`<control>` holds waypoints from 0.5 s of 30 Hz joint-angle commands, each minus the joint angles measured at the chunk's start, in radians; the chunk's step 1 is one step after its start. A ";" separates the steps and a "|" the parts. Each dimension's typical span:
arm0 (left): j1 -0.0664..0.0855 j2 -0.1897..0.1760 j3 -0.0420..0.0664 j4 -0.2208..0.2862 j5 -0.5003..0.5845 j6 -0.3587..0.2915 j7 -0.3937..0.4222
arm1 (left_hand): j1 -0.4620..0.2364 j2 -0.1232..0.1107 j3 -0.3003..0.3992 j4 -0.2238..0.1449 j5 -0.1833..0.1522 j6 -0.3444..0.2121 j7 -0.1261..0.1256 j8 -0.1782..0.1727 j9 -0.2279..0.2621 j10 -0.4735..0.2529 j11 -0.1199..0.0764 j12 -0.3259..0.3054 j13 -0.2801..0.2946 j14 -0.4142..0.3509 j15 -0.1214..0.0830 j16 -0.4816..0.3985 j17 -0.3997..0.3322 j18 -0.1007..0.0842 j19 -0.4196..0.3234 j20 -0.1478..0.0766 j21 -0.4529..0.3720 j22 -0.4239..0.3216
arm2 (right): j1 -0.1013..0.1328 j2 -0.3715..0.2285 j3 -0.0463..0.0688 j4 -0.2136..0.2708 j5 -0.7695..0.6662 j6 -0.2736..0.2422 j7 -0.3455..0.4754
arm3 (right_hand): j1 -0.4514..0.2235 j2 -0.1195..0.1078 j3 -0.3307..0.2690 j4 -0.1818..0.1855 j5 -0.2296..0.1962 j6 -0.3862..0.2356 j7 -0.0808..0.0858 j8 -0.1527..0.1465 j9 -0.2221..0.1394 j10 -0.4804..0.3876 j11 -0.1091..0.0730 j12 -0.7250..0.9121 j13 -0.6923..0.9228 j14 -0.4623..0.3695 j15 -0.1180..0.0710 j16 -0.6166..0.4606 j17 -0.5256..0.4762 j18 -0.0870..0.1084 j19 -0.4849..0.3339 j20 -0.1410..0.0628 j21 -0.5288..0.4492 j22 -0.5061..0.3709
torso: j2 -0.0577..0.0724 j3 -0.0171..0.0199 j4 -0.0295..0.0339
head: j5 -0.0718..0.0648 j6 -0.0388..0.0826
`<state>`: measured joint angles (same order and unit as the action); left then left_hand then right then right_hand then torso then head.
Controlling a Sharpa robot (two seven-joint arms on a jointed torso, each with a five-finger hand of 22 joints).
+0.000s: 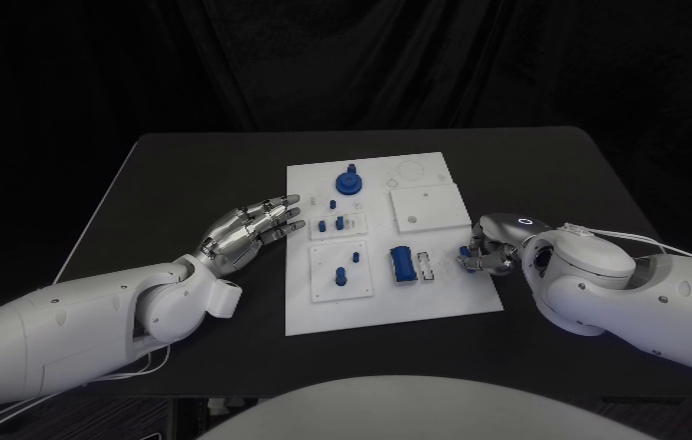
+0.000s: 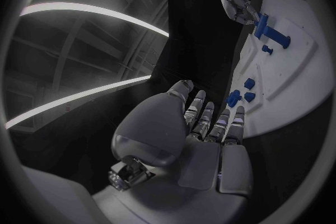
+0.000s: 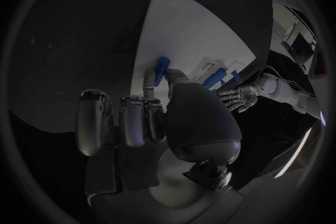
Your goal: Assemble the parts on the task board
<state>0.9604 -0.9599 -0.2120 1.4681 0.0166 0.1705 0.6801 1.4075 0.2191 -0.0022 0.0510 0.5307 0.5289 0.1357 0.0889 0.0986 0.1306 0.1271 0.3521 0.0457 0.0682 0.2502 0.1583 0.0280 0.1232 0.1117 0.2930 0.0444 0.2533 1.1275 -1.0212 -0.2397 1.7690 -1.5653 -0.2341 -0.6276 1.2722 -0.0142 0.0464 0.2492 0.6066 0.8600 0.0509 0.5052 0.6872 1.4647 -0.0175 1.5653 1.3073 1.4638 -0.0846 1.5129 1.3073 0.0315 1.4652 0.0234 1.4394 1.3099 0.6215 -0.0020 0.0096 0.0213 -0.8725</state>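
The task board [image 1: 392,305], a white plate, lies flat in the middle of the black bench [image 1: 173,170], with both hands positioned at its sides.

The right hand [image 1: 486,256] is located at the board's right edge, level with the nearest row of parts. A small blue part [image 3: 162,65] is pinched between its fingertips, just over the board's edge, as seen in the right wrist view. The remaining fingers are curled inward.

On the board beside that hand, a blue block [image 1: 404,263] lies next to a small white piece [image 1: 426,266]. To the left of these, a raised white panel [image 1: 342,272] carries a blue peg [image 1: 340,278] and a smaller blue part above it.

The left hand [image 1: 255,228] is held at the board's left edge, slightly farther away than the right hand. Its fingers are extended and lightly spread, and nothing is held in it. Whether the fingertips touch the board cannot be told.

Just beyond the left fingertips, a second small panel [image 1: 335,224] holds several short blue pegs. To its right lies a larger plain white square plate [image 1: 428,207].

At the far end of the board, a round blue knob [image 1: 348,181] stands upright, with a circular recess [image 1: 413,173] to its right.
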 commanded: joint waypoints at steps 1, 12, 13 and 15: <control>-0.001 0.000 0.001 0.004 0.000 0.015 0.083 | -0.007 0.000 0.006 0.002 0.005 0.004 0.004 0.003 0.001 0.001 0.008 0.004 0.001 0.001 0.003 0.002 0.001 -0.017 0.006 0.000 0.005 -0.002 | -0.015 0.001 -0.010 -0.006 0.005 0.007 -0.001 | 0.067 0.005 0.038 -0.036 0.023 0.022 -0.009 0.015 -0.130 0.106 -0.011 0.006 0.264 0.081 -0.005 -0.002 0.124 0.003 0.052 0.000 0.002 0.216 | 0.000 0.0005 0.0015 | 0.001 0.000; -0.002 -0.003 0.001 0.003 0.000 0.016 0.082 | -0.007 0.000 0.007 0.001 0.005 0.005 0.005 0.003 0.001 0.002 0.008 0.004 0.001 0.001 0.003 0.002 0.001 -0.017 0.007 0.000 0.005 -0.001 | -0.018 -0.024 -0.009 0.042 0.019 -0.157 0.046 | 0.075 -0.084 0.271 -0.069 -0.073 0.039 -0.025 0.077 -0.094 0.106 -0.027 0.006 0.264 0.081 -0.019 -0.002 0.122 0.001 0.056 -0.015 0.010 0.219 | 0.000 0.0005 0.0000 | 0.009 0.000; -0.002 -0.003 0.001 0.003 0.000 0.016 0.082 | -0.007 0.000 0.007 0.001 0.005 0.005 0.005 0.003 0.001 0.002 0.008 0.004 0.001 0.001 0.003 0.002 0.001 -0.017 0.007 0.000 0.005 -0.001 | -0.017 -0.026 -0.009 0.047 0.028 -0.168 0.050 | 0.071 -0.088 0.279 -0.068 -0.076 0.041 -0.025 0.078 -0.094 0.106 -0.027 0.006 0.264 0.081 -0.020 -0.002 0.121 0.000 0.057 -0.016 0.010 0.219 | 0.000 0.0005 -0.0002 | 0.009 0.000; -0.002 -0.003 0.001 0.003 0.000 0.016 0.081 | -0.007 0.000 0.007 0.001 0.005 0.005 0.005 0.003 0.001 0.002 0.008 0.004 0.001 0.001 0.003 0.002 0.001 -0.017 0.007 0.000 0.005 -0.001 | -0.017 -0.033 -0.009 0.067 0.071 -0.202 0.065 | 0.061 -0.095 0.299 -0.067 -0.079 0.045 -0.027 0.082 -0.092 0.106 -0.029 0.006 0.264 0.081 -0.021 -0.002 0.121 -0.001 0.058 -0.017 0.014 0.220 | 0.000 0.0004 -0.0004 | 0.008 0.000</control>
<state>0.9603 -0.9632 -0.2120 1.4689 0.0166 0.1728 0.6801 1.4075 0.2191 -0.0022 0.0511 0.5307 0.5289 0.1357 0.0890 0.0986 0.1306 0.1271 0.3520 0.0456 0.0682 0.2502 0.1583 0.0280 0.1233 0.1118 0.2931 0.0444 0.2533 1.1109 -1.0518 -0.2496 1.8235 -1.5494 -0.3445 -0.5976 1.3366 -0.1033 0.2412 0.2761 0.5307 0.8873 0.0358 0.5842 0.5915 1.4655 -0.0401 1.5653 1.3073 1.4665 -0.1005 1.5130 1.3073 0.0314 1.4654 0.0160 1.4473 1.3099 0.6215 -0.0009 0.0092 0.0298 -0.8725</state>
